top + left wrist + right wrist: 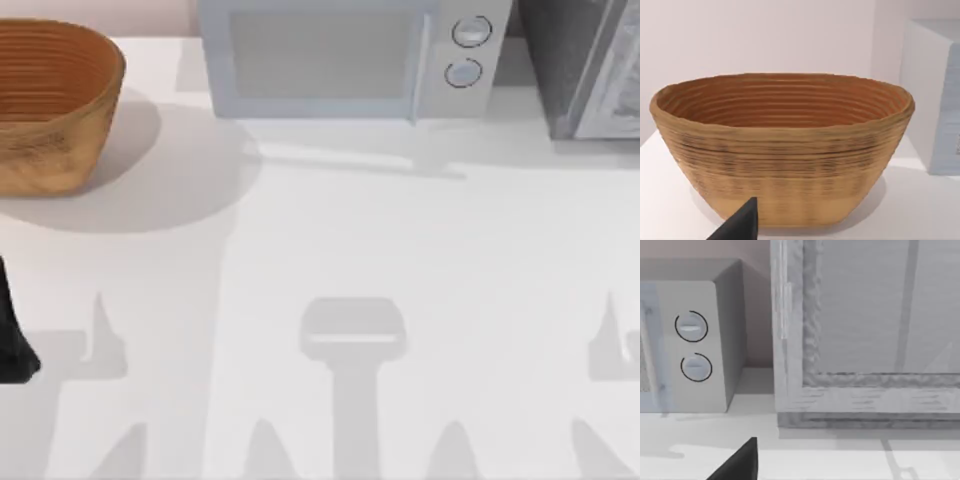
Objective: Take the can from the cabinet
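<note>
Currently: white table (400, 250) spans the top view. Grey cabinet (590, 70) stands at its far right corner; in the right wrist view its front (865, 315) is a pale framed panel, set back in the frame. What lies behind the panel cannot be made out.

Microwave (340, 60) sits at the back centre, just beside the cabinet, apart from it by a narrow gap. Door faces the arms.

Wicker basket (50, 105) is at the far left, upright, well apart from the microwave. The left wrist view looks at its ribbed side and into its mouth (782, 150).

Left arm (12, 340): a dark part at the table's left edge.

Left gripper (737, 225): a dark tip, near the basket's base. Open or closed: cannot tell.

Right gripper (737, 462): a dark tip, facing the cabinet's lower frame. State: cannot tell.

Two round dials (466, 50) are stacked on the microwave's right side.

The can: position cannot be told.
</note>
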Motion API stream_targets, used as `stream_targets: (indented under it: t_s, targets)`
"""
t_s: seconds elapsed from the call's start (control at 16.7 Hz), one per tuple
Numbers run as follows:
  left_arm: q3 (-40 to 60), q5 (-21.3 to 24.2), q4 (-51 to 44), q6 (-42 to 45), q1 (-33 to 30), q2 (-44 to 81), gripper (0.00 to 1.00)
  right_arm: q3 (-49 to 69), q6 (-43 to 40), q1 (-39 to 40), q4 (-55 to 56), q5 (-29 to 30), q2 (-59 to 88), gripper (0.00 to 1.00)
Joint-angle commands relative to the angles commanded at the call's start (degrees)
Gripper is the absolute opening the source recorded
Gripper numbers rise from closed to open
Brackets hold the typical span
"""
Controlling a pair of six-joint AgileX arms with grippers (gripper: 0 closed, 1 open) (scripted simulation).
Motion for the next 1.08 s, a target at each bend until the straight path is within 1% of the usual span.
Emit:
stream_targets:
  t_s: [0.24, 0.48, 0.72, 1.08]
  targets:
    - [0.0, 0.0, 0.0, 0.0, 0.0, 0.0, 1.0, 1.8, 0.0, 0.3, -0.3, 0.2, 1.4, 1.0]
    - [0.0, 0.0, 0.0, 0.0, 0.0, 0.0, 1.0, 12.3, 0.1, 1.5, -2.7, 1.4, 9.7, 1.0]
    - [0.0, 0.0, 0.0, 0.0, 0.0, 0.0, 1.0, 29.7, 0.2, 3.4, -7.1, 3.5, 23.6, 1.0]
    - [0.0, 0.0, 0.0, 0.0, 0.0, 0.0, 1.0, 61.4, 0.4, 6.6, -15.1, 7.2, 48.0, 1.0]
